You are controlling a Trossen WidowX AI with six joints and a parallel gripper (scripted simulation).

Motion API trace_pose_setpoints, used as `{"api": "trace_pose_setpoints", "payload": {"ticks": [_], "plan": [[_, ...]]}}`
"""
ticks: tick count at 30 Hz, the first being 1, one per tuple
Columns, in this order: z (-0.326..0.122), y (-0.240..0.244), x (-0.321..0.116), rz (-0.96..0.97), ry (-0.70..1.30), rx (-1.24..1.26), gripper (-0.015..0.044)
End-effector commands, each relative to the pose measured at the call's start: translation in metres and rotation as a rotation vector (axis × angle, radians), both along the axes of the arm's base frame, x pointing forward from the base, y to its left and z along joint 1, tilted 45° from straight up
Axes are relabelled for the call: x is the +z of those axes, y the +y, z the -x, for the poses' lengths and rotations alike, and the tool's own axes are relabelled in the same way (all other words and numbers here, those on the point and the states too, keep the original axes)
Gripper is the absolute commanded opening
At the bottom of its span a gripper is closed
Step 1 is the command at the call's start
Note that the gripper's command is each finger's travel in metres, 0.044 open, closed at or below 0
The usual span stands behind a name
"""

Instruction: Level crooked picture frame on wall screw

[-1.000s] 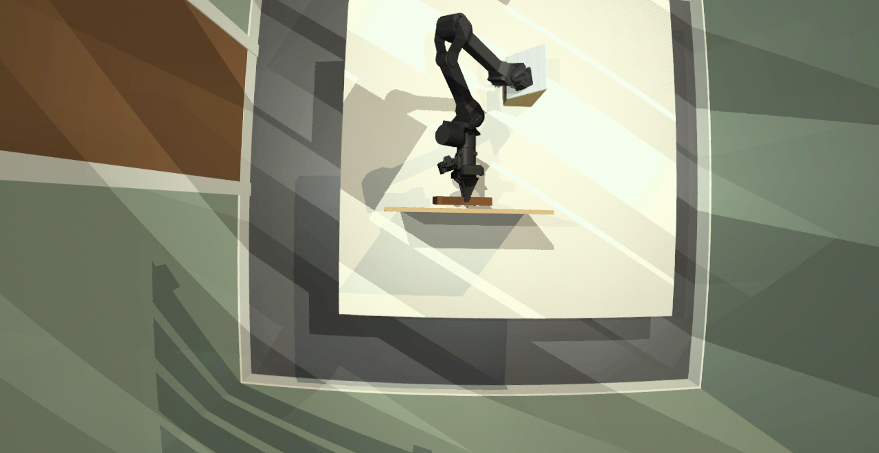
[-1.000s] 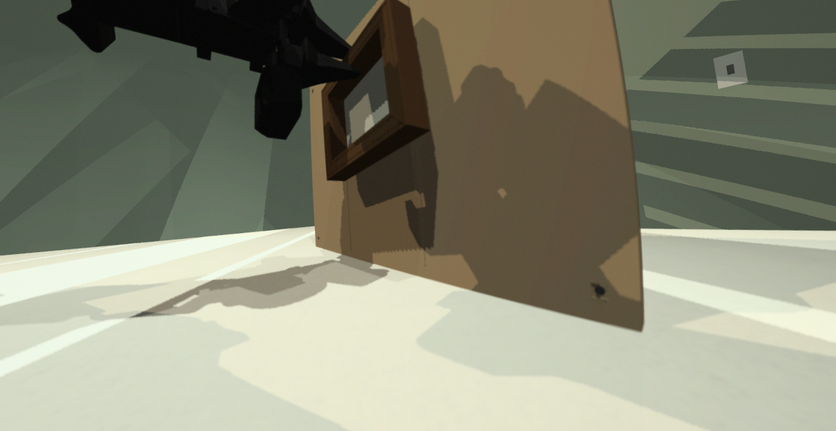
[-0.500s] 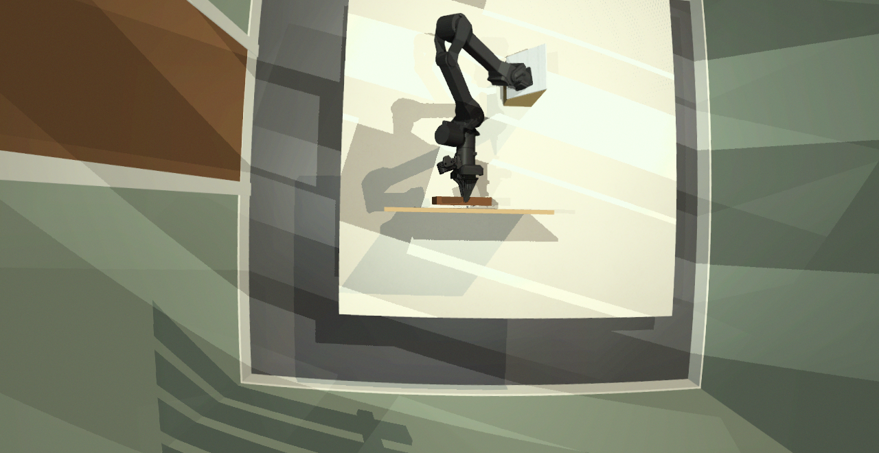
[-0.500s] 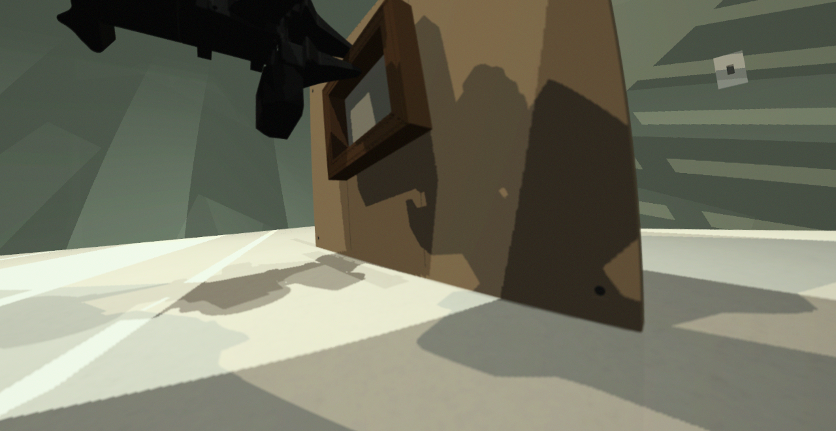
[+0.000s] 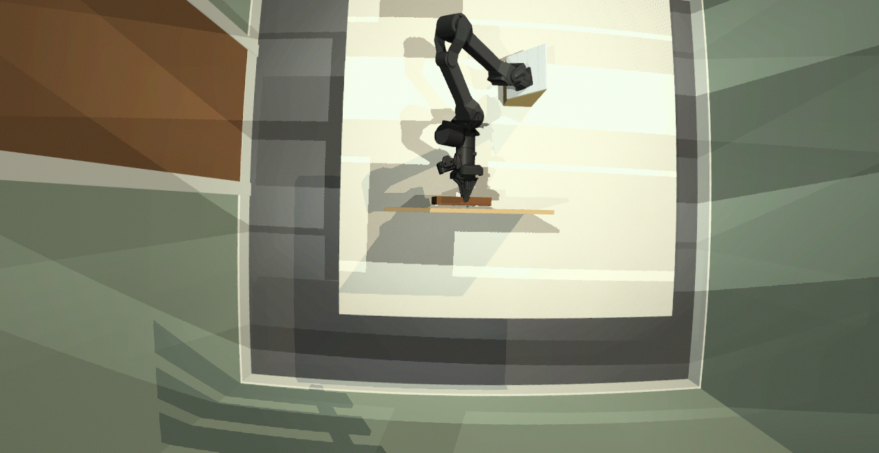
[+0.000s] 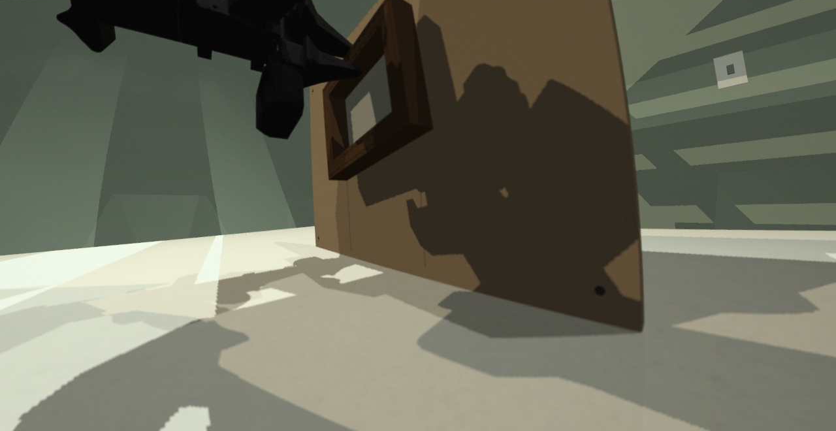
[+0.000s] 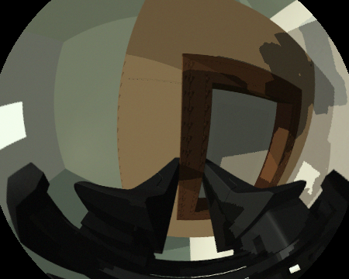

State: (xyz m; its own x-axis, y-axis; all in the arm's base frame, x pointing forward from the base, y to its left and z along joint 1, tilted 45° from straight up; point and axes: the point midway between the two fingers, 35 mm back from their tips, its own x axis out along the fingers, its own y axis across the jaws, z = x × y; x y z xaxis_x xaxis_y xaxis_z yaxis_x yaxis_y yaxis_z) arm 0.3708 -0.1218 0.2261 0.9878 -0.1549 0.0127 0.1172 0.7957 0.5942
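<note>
The brown wooden picture frame (image 5: 445, 200) (image 6: 418, 95) (image 7: 194, 116) is at the tan upright board (image 5: 522, 211) (image 6: 526, 13) (image 7: 151, 120), with its grey picture facing out. My gripper (image 5: 466, 200) (image 6: 355, 61) (image 7: 190, 162) is shut on the frame's top bar, one finger above it and one inside the opening. The top bar runs nearly straight up and down in the sideways wrist view. The views are too slanted to tell exactly how level the frame is. The screw and the notched strip are hidden behind the frame.
The arm's base stands by a pale-topped block (image 5: 535, 63) at the back of the cream table top (image 5: 602, 253). Arm shadows fall across the board and table. A small switch plate (image 6: 740, 72) is on the far green wall. A brown panel (image 5: 123, 82) is at the left.
</note>
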Motion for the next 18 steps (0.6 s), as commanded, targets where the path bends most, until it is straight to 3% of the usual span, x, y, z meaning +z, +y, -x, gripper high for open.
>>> {"api": "trace_pose_setpoints", "payload": {"ticks": [1,18], "plan": [[-0.0010,0.0018,0.0035,0.010,-0.010,0.013,0.0000],[-0.0005,-0.0025,0.0001,0.010,-0.010,0.013,0.0000]]}}
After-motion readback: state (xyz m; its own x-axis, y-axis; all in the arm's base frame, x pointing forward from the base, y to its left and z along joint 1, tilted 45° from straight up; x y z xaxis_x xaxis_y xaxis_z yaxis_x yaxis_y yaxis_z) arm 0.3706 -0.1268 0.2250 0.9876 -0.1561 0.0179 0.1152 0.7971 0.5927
